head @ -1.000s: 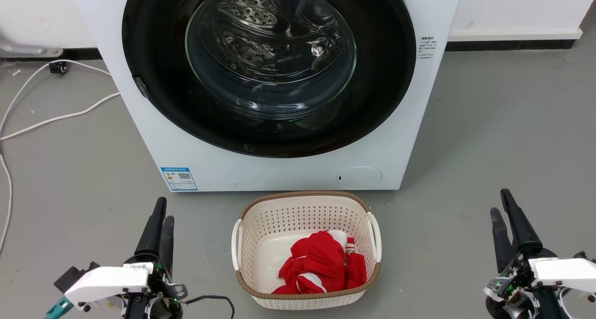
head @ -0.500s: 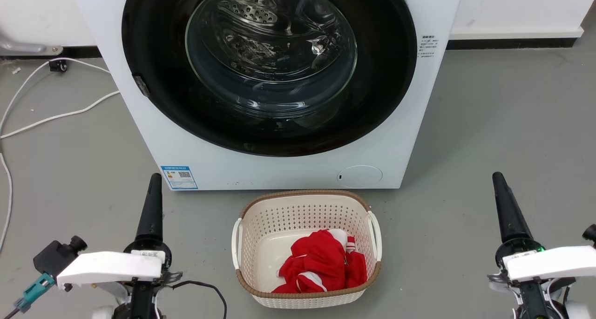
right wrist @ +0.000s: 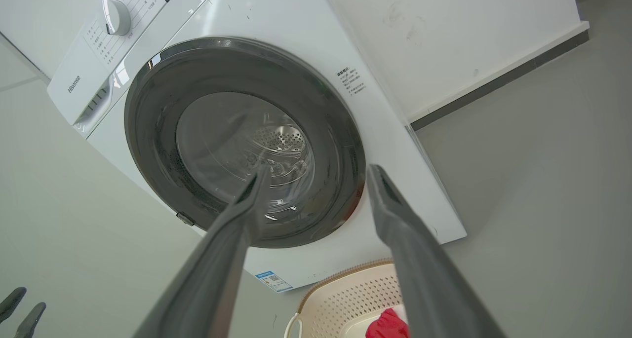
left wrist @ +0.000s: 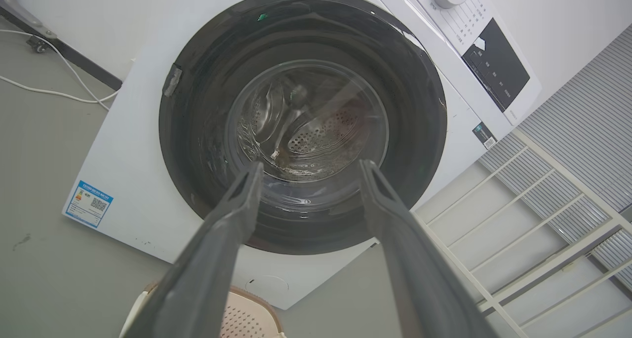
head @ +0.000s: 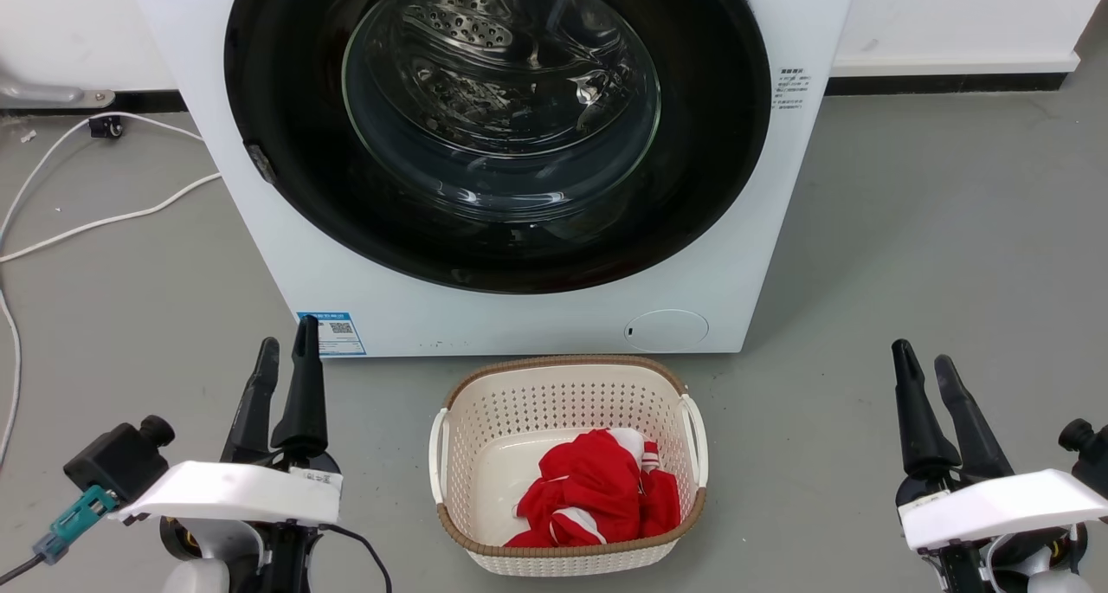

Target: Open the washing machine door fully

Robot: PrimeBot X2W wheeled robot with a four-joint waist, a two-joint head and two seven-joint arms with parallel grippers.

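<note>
The washing machine door (head: pixel 710 143) is a wide glossy black ring around a clear glass bowl, lying flat against the white machine (head: pixel 286 255). It also faces the left wrist view as the door (left wrist: pixel 197 131) and the right wrist view as the door (right wrist: pixel 153 145), with the steel drum visible through the glass. My left gripper (head: pixel 286 348) stands open low at the left, well short of the machine front. My right gripper (head: pixel 922 359) stands open low at the right. Both hold nothing; in the wrist views each pair of fingers is spread, left gripper (left wrist: pixel 308 165), right gripper (right wrist: pixel 318 169).
A cream laundry basket (head: pixel 485 385) with a red garment (head: pixel 597 489) sits on the grey floor right before the machine. White cables (head: pixel 104 221) trail across the floor at the left. A white metal rack (left wrist: pixel 543 205) stands beside the machine.
Both grippers have turned at the wrist, so two separate fingers show on each where one showed half a second ago. The door has not moved.
</note>
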